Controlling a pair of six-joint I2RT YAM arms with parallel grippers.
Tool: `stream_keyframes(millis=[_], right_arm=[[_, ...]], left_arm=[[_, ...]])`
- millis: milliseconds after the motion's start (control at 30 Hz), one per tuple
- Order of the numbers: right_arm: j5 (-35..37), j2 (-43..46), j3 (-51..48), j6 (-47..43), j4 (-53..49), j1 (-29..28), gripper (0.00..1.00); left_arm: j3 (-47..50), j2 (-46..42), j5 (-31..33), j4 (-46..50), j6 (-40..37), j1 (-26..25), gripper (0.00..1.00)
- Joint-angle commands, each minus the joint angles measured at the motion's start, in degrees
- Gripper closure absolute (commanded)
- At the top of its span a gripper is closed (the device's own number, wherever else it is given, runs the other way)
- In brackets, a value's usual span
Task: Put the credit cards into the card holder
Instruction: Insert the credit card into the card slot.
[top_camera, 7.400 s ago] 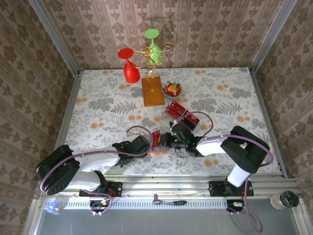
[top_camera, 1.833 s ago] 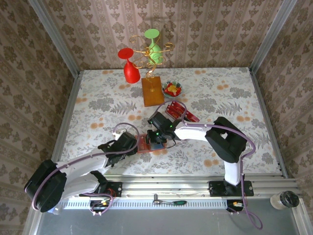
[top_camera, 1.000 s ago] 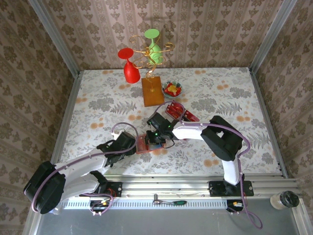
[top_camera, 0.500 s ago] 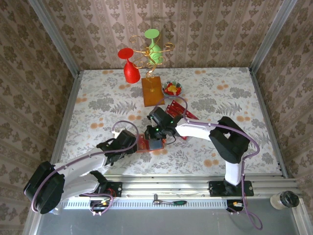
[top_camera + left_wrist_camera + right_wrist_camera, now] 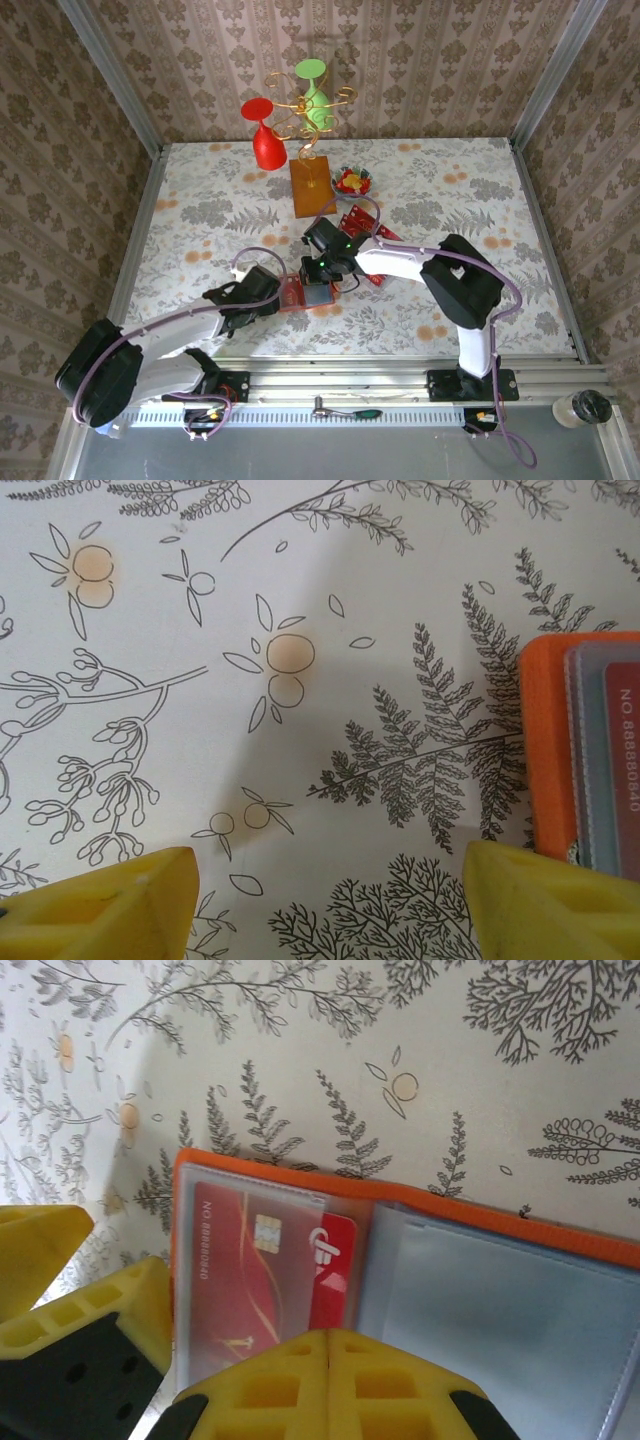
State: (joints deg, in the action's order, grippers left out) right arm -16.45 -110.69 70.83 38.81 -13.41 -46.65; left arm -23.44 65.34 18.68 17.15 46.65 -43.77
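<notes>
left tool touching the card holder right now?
Touching. In the left wrist view the left tool is open over bare tablecloth, and its right fingertip meets the orange edge of the card holder.

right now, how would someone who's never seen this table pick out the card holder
Start at the tall brown wooden block at the back of the floral table, then come toward the arms to where both grippers meet. The card holder lies open and flat there: orange-edged, with clear sleeves, one red card already inside, unlike the loose red cards farther back.
</notes>
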Motion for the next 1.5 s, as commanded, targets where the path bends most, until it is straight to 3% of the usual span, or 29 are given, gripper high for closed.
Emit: stream_keyframes(millis=[0, 1233, 1467], right_arm=[[0.72, -1.67, 2.44, -1.49, -2.29, -0.44, 0.98], [-2.50, -7.87, 5.43, 1.35, -0.64, -2.74, 0.99], [-2.02, -4.25, 5.14, 0.94, -1.92, -2.14, 0.94]], left_arm=[[-0.11, 1.03, 0.57, -0.31, -1.39, 0.44, 0.29], [0.11, 7.00, -0.91, -4.82, -2.11, 1.16, 0.29], [0.06, 5.71, -1.05, -4.04, -2.22, 1.23, 0.29]])
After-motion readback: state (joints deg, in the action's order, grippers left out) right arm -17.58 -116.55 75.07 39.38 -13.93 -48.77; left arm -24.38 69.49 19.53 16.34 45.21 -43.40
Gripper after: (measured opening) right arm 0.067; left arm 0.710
